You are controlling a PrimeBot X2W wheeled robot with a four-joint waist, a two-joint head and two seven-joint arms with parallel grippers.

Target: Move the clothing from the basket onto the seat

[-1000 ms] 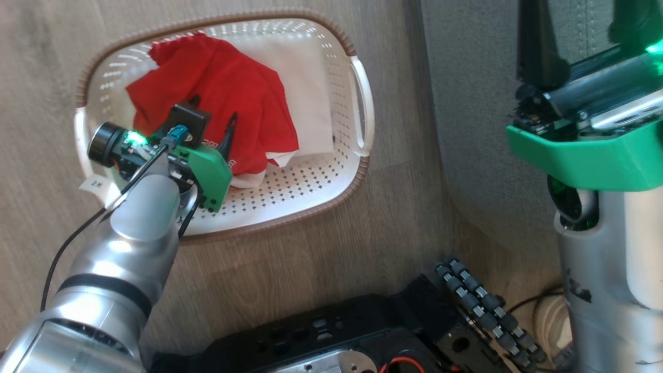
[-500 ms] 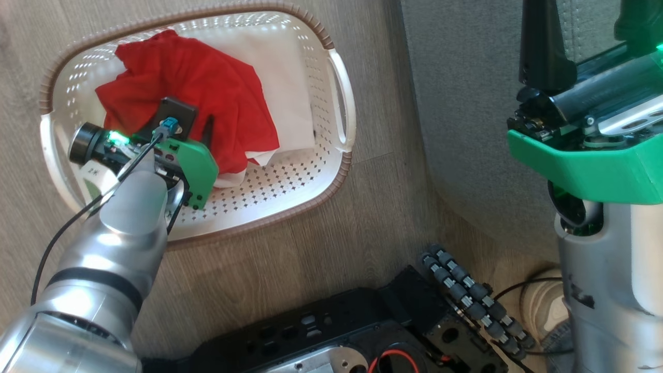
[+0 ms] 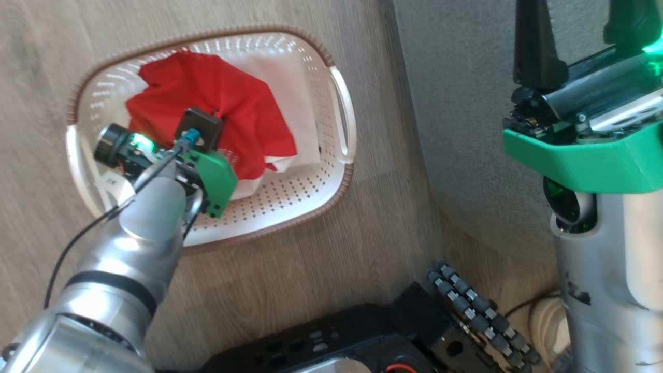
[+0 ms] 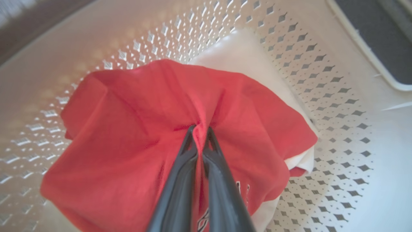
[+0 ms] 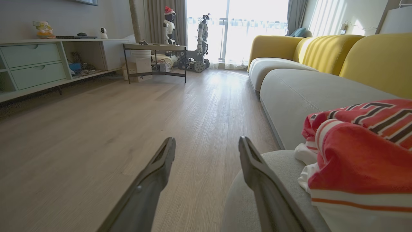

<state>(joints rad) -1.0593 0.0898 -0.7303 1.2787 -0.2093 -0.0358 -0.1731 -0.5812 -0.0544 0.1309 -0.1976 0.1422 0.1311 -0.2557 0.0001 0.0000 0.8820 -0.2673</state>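
Since the earlier frames the red jersey had been drawn up into a peak at its middle, creases running out from that point, where formerly it lay slack with one dark finger standing apart above it; some of the shift in the head view was judged to be camera movement. The jersey was located inside the basket, upper left of the head view, lying over a white cloth. The left gripper was found pressed together on a ridge of the red fabric, the fold rising between its tips. The seat lay to the right of the basket, at the upper right of that frame, with a strip of floor between them. The right gripper stood spread and empty at the seat edge, with a second jersey already on the cushion beside it. Judgement: the left arm was the carrier, and the coming move called for a lift clear of the basket wall, then travel rightward to the seat
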